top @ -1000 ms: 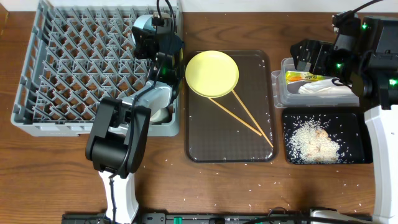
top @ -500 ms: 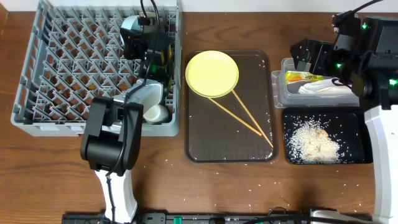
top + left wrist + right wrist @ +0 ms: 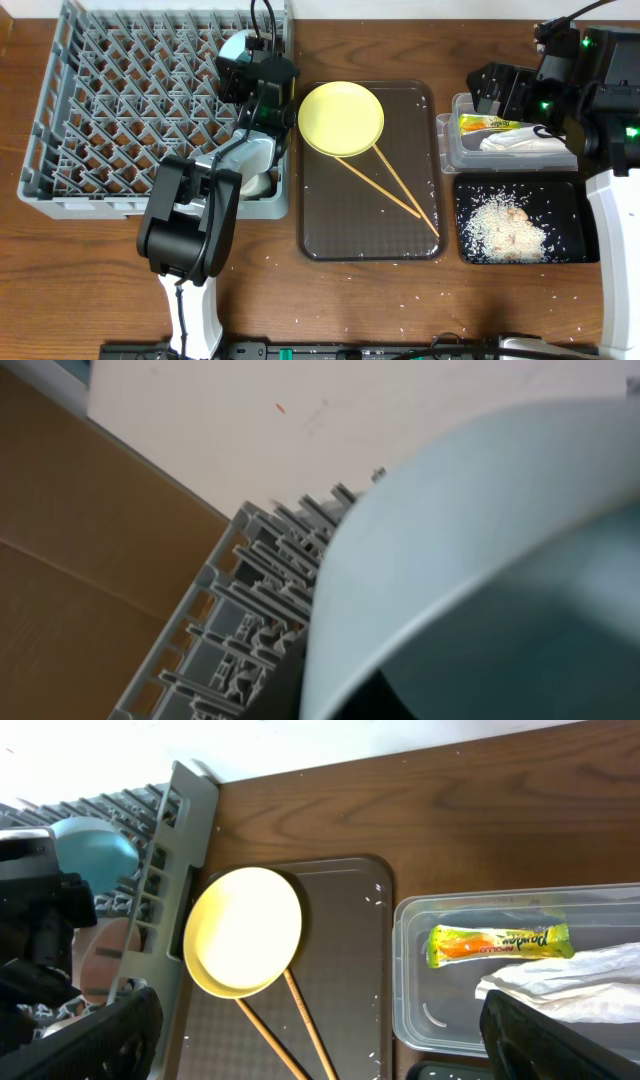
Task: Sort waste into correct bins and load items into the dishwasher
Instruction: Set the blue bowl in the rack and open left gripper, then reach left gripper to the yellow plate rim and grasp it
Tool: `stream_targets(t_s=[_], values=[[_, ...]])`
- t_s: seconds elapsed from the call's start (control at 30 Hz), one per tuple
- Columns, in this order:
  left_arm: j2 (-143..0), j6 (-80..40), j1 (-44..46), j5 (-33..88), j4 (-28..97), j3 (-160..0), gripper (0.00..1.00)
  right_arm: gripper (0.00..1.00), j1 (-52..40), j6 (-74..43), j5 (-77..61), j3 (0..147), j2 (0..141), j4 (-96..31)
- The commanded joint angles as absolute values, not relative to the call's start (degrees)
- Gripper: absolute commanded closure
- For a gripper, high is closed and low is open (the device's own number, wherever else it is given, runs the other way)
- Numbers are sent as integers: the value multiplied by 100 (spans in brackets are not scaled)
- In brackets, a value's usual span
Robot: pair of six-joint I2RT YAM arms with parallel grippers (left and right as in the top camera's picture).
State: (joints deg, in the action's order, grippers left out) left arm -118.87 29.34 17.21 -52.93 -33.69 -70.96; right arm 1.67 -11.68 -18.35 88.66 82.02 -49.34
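My left gripper (image 3: 246,58) is shut on the light-blue bowl (image 3: 233,44) over the right side of the grey dish rack (image 3: 120,120). In the left wrist view the bowl (image 3: 450,540) fills the right half, with the rack (image 3: 230,620) to its left. The yellow plate (image 3: 341,119) lies on the brown tray (image 3: 370,225). My right gripper (image 3: 497,88) is open and empty, over the left edge of the clear tub (image 3: 450,150), which holds the sachet (image 3: 483,123) and the napkin (image 3: 520,142). The black tub (image 3: 470,190) holds rice (image 3: 505,225). A white dish (image 3: 256,184) sits in the rack's front right corner, partly hidden.
Two chopsticks (image 3: 400,190) lie crossed on the tray below the plate. Loose rice grains (image 3: 400,300) are scattered on the wooden table in front of the tray. In the right wrist view the plate (image 3: 243,932) and the sachet (image 3: 497,942) show.
My left gripper swung left over the rack with the light-blue bowl, then came back right to the rack's right edge. The right arm has not moved.
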Motion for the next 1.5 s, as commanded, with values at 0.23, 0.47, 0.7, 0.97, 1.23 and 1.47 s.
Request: stream_targets(t_s=[0.23, 0.47, 0.7, 0.97, 1.23, 1.47], values=[[-11863, 2838, 2115, -5194, -3334, -7155, 69, 1, 143, -1151, -1822, 8882, 8215, -4934], [-11808, 2832, 2340, -4779, -3081, -7155, 56, 1, 143, -1151, -1822, 8882, 8215, -4934], [-11701, 2661, 2377, -4274, -2867, -7159, 37, 1, 143, -1151, -1822, 8882, 8215, -4934], [-10921, 1538, 2368, -2421, -1535, -7161, 21, 1, 143, -1151, -1822, 8882, 8215, -4934], [-10519, 421, 2370, -1055, -565, -7161, 15, 1, 143, -1151, -1822, 8882, 8215, -4934], [-10322, -379, 2370, -106, 58, -7303, 15, 1, 143, -1151, -1822, 8882, 8215, -4934]])
